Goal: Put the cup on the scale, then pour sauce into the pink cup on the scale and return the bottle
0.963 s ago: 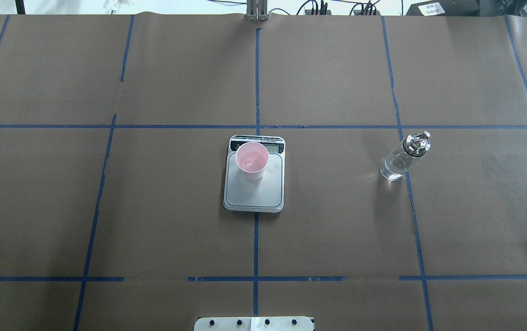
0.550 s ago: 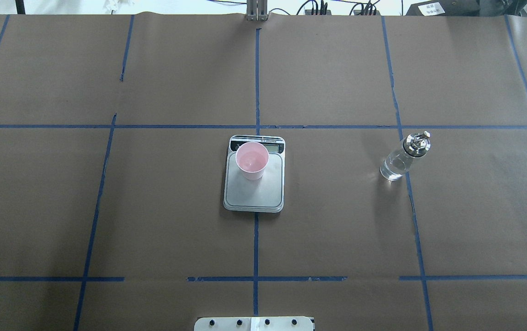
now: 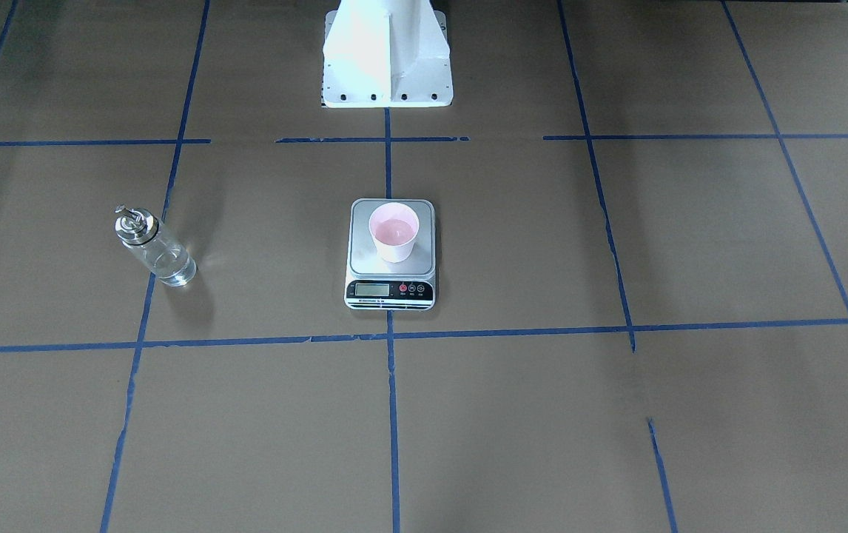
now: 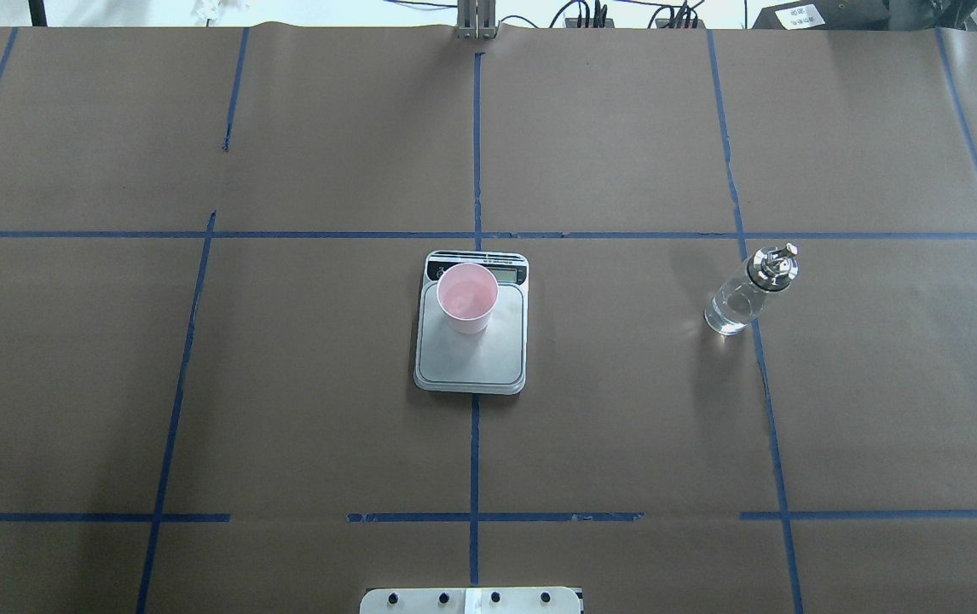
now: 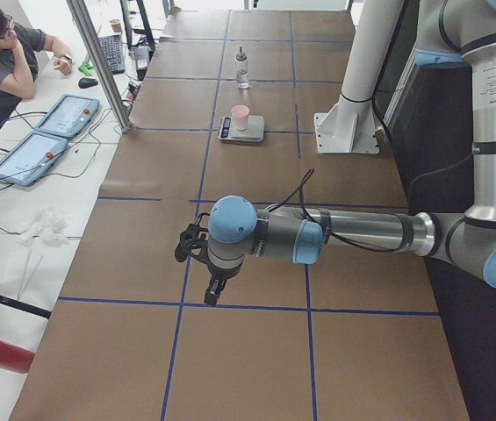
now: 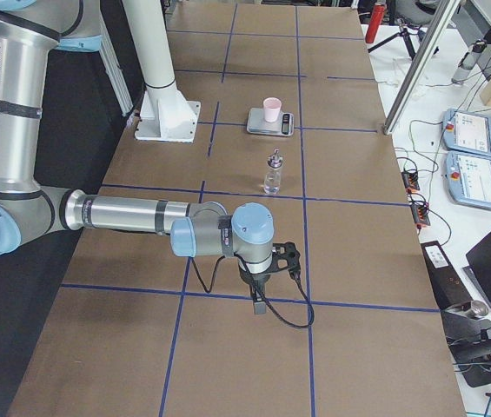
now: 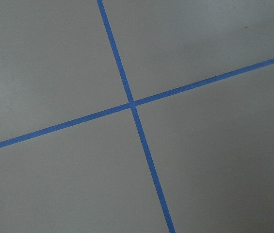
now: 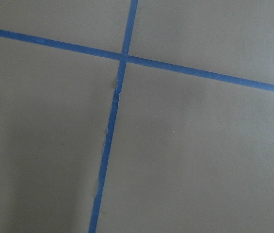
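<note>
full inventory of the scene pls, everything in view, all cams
cup: 1, pale pink, upright on the scale's plate
scale: 1, silver plate, black display strip, table centre
bottle: 1, clear glass, silver pourer, upright on the robot's right, apart from the scale
table: 1, brown paper cover
tape lines: blue, grid across the table
tablets: 2, blue-edged, side bench
operator: 1, dark shirt, seated at the bench
pedestal: 1, white, robot's base
left gripper: 1, black, above bare table, state unclear
right gripper: 1, black, above bare table, state unclear
</note>
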